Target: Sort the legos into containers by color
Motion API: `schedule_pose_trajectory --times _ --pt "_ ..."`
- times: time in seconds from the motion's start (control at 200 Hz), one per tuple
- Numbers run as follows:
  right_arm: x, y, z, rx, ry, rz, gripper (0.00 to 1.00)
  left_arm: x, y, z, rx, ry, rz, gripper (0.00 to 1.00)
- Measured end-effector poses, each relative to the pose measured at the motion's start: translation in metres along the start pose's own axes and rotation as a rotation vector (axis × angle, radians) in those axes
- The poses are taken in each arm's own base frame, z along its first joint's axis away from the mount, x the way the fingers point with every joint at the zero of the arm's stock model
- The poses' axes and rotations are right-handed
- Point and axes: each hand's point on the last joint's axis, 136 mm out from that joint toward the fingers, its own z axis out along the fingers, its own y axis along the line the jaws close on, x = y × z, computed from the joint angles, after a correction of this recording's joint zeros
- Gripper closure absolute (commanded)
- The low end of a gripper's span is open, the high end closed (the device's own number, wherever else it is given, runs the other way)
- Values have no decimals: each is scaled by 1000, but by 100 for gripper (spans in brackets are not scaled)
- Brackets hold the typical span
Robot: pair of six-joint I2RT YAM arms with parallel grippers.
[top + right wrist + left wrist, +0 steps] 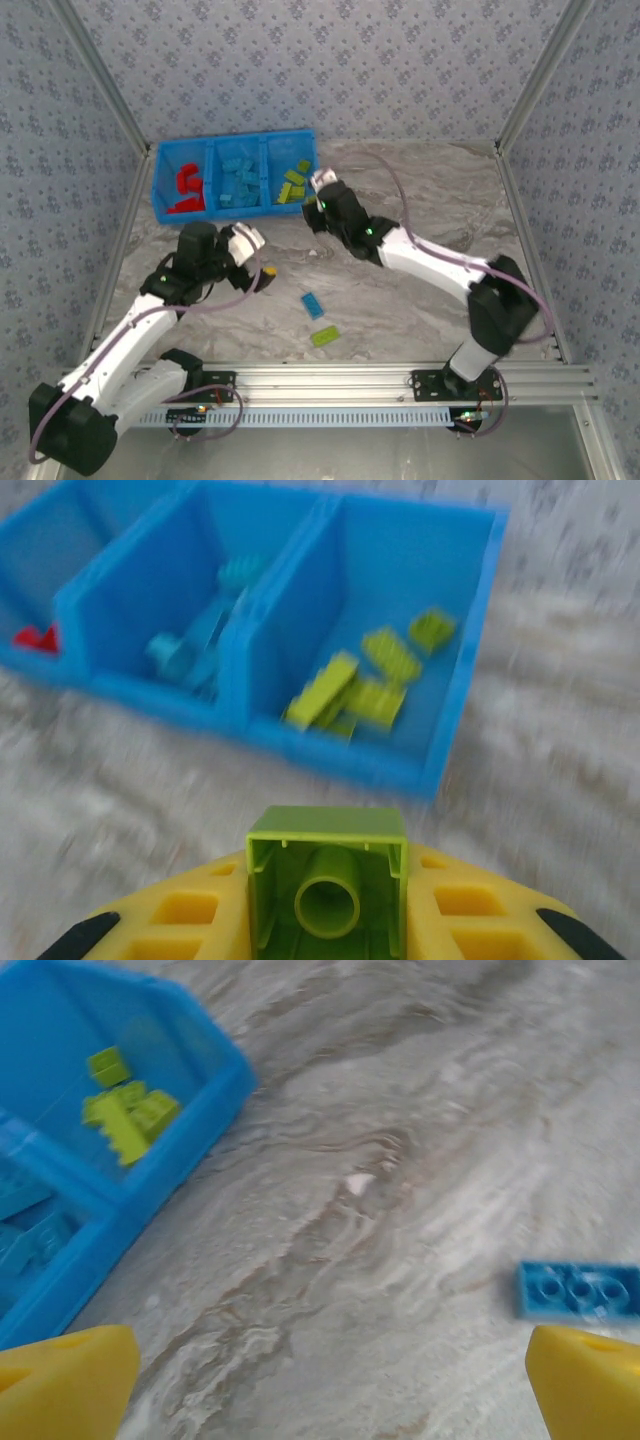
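One blue bin (161,186) sits at the upper left of the overhead view, split into three compartments. Red bricks (186,186) fill the left one, light blue bricks (240,180) the middle, and lime green bricks (392,655) the right. The green pile looks like five pieces in the right wrist view (blur makes that count unsure). The red and blue heaps are too small to count.

Two bricks lie on the marble table (440,180) at lower centre: a loose blue brick (314,305) and, just below it, a loose green brick (324,336).

The right gripper (321,186), just right of the bin's green compartment, is clamped on one held green brick (328,875). That brick sits squarely between its yellow fingers (450,900), hollow underside toward the camera.

The left gripper (256,256) stands spread wide with nothing between its tips. In its wrist view the loose blue brick lies at the right edge, just above the right-hand fingertip.
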Motion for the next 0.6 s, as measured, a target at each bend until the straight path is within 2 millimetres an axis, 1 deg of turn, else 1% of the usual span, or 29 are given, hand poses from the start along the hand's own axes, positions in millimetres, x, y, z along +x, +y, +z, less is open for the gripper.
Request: schedule_pose_trajectory --times 0.035,0.065,0.12,0.175,0.225,0.27,0.31,0.39,0.6 --pt "-11 -6 20 34 -21 -32 73 -8 9 -2 -30 8 -25 1" --pt "-17 -10 34 57 -30 -57 73 -16 17 -3 -59 6 -44 1" --pt "-20 -15 59 99 -28 -111 72 -25 29 -6 -104 -2 -72 1" --pt "-20 -18 82 134 -18 -166 68 -25 36 -8 -135 -1 -96 1" --pt "-15 -20 98 158 1 -213 60 -21 40 -8 -152 11 -117 1" --pt "-10 -21 109 175 19 -247 47 -19 42 -8 -162 19 -127 1" --pt "-4 -23 116 187 39 -276 44 -18 42 -7 -164 22 -130 1" --pt "5 -26 119 204 71 -324 43 -16 41 -6 -162 27 -132 1" --pt "2 -28 114 213 76 -351 44 -12 40 -5 -158 36 -134 1"
